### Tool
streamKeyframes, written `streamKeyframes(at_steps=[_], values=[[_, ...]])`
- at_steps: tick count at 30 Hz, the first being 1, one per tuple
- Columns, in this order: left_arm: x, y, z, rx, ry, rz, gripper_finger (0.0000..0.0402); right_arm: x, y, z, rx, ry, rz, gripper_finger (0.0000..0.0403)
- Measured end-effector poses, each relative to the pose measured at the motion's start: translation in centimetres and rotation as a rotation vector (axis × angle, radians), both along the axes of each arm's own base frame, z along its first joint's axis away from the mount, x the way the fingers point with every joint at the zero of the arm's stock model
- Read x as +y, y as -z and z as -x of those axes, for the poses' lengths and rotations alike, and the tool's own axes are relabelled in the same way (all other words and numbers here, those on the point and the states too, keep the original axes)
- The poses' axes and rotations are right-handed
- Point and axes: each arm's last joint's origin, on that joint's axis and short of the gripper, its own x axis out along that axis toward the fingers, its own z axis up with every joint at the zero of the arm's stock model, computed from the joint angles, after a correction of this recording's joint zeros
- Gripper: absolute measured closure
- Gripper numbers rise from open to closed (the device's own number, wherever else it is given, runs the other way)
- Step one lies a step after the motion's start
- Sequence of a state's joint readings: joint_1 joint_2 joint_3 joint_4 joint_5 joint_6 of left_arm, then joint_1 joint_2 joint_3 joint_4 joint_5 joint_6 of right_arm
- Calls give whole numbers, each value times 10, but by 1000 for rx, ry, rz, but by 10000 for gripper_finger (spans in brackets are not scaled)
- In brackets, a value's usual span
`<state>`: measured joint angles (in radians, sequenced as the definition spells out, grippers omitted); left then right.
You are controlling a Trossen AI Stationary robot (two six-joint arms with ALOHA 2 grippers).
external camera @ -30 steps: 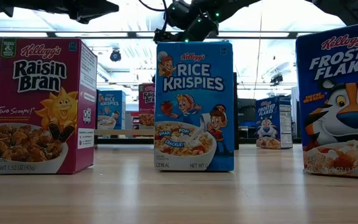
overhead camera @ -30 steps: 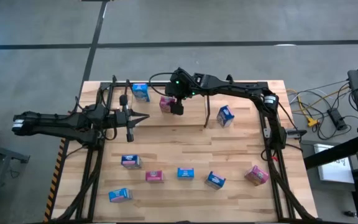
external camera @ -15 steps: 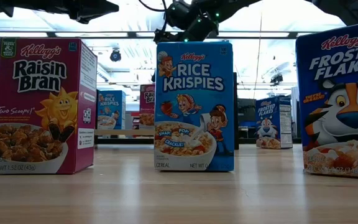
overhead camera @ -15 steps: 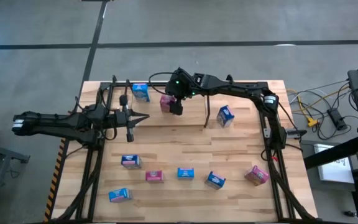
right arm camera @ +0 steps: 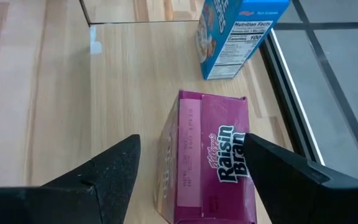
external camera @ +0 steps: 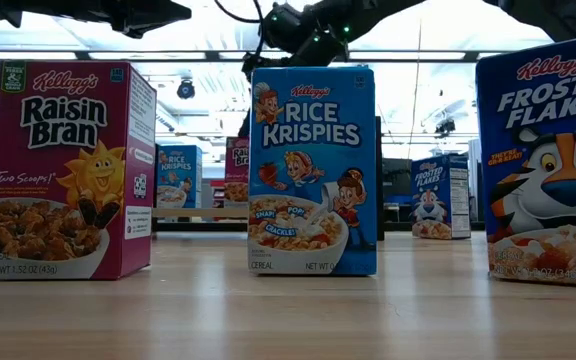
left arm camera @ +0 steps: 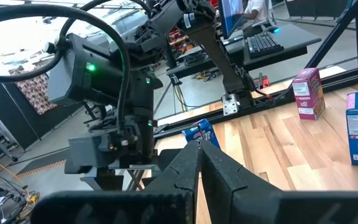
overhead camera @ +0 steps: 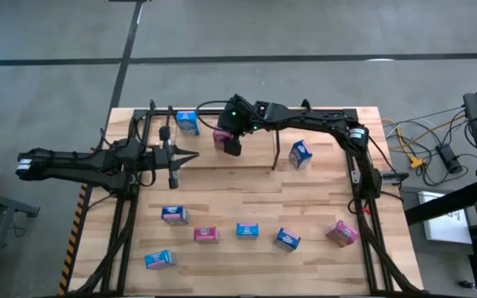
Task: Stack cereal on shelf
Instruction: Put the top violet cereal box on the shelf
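A pink Raisin Bran box (right arm camera: pixel 210 155) stands upright on the raised wooden shelf at the far centre (overhead camera: pixel 220 136). My right gripper (right arm camera: pixel 191 149) hovers above it, open, one finger on either side of the box's top and apart from it. A blue box (overhead camera: pixel 186 122) stands to its left and another blue box (overhead camera: pixel 301 153) to its right. Of these two, only the left one is on the shelf (overhead camera: pixel 275 154). Several more blue and pink boxes stand in a row near the front (overhead camera: pixel 247 230). My left gripper (overhead camera: pixel 190 157) is shut and empty at the table's left middle.
The slanted black arm frames (overhead camera: pixel 118 223) run along both sides of the table. In the low view, a Raisin Bran box (external camera: pixel 68 170), a Rice Krispies box (external camera: pixel 313 170) and a Frosted Flakes box (external camera: pixel 548 170) stand close to the front edge. Bare wood lies between the rows (overhead camera: pixel 247 190).
My right gripper has come down a little above the pink box. The box has stayed where it was.
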<state>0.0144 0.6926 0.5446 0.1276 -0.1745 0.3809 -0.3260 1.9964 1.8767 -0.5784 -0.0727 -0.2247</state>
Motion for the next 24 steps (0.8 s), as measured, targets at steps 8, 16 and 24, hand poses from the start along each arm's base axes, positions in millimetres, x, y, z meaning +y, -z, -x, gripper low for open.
streamKeyframes(at_steps=[8,16,24], values=[[0,0,0,0,0,0,401,0,2,-1,2,-3,1,168],[0,0,0,3,0,0,401,3,-8,-2,-2,-29,14,151],[0,0,0,3,0,1,401,3,-16,-2,-16,-37,29,103]])
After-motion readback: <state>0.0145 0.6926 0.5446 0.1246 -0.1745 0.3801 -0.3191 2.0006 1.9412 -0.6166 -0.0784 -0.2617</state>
